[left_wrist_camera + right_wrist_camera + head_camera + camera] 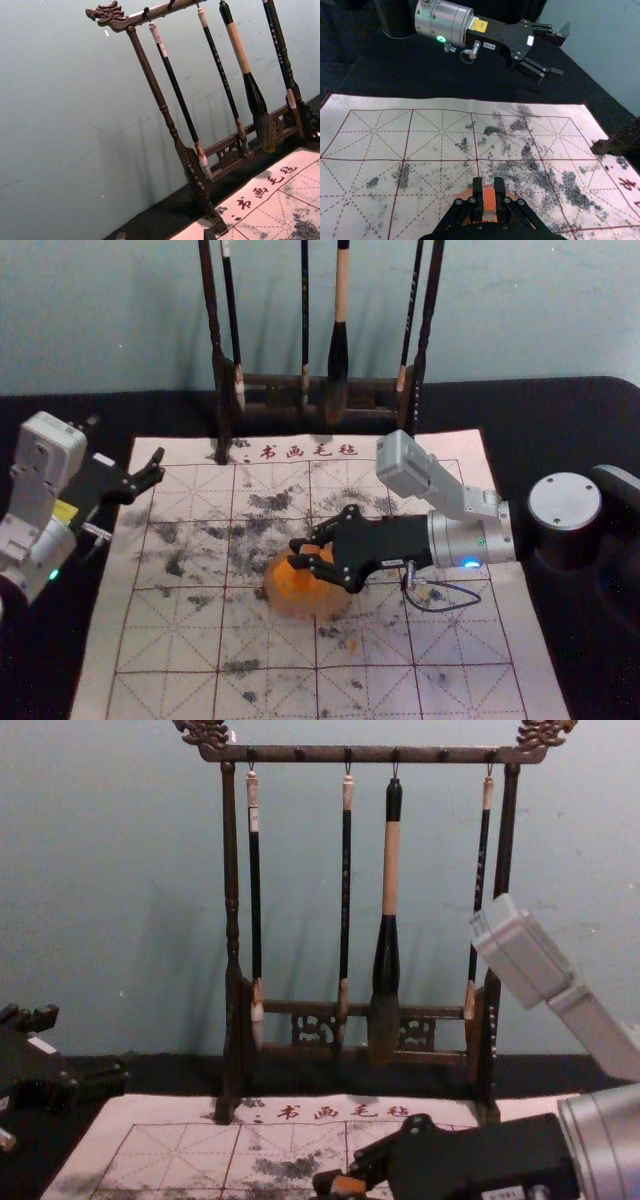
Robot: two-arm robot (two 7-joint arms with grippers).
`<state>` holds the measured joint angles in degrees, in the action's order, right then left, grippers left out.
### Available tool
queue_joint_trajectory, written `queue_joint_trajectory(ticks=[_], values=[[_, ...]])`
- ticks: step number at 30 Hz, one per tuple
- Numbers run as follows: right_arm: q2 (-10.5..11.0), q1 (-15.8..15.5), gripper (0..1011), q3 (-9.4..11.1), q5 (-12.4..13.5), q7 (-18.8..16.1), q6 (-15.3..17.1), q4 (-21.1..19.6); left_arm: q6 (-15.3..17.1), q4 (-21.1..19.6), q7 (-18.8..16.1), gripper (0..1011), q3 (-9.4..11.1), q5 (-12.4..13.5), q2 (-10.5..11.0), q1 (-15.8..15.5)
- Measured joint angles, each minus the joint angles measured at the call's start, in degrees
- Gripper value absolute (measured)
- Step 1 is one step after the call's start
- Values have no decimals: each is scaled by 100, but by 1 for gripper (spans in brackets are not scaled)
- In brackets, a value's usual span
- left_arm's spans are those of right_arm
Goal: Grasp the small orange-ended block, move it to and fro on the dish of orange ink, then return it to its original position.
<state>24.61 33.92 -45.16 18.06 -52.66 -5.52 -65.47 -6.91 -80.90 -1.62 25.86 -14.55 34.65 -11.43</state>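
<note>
Right wrist view: right gripper (488, 184) clamps block (489, 200) over dish (465, 194); left gripper (561, 53), fingers apart, hangs well clear.

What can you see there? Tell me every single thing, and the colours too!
Small block: one, orange, at the ink dish
Ink dish: one, orange, on the mat
Mat: one, whitish with red lines and dark smudges, on the table
Brush stand: one, dark brown, behind the mat
Brushes: four, black and tan, hanging from the stand
Table: one, black, under the mat
Wall: one, blue-grey, behind
Right gripper: one, black, holding the block
Left gripper: one, black, left side, open
</note>
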Motion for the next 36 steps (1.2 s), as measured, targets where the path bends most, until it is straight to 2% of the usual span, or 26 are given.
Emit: queue_joint_trajectory(ticks=[7, 24, 36], values=[[-133, 101, 134, -37, 2, -26, -31, 170, 0, 0, 0, 1001, 0, 0, 0, 0], [-305, 261, 133, -37, -25, 5, -61, 468, 0, 0, 0, 1001, 0, 0, 0, 0], [-297, 275, 133, 48, -37, 82, -60, 521, 0, 0, 0, 1001, 0, 0, 0, 0]])
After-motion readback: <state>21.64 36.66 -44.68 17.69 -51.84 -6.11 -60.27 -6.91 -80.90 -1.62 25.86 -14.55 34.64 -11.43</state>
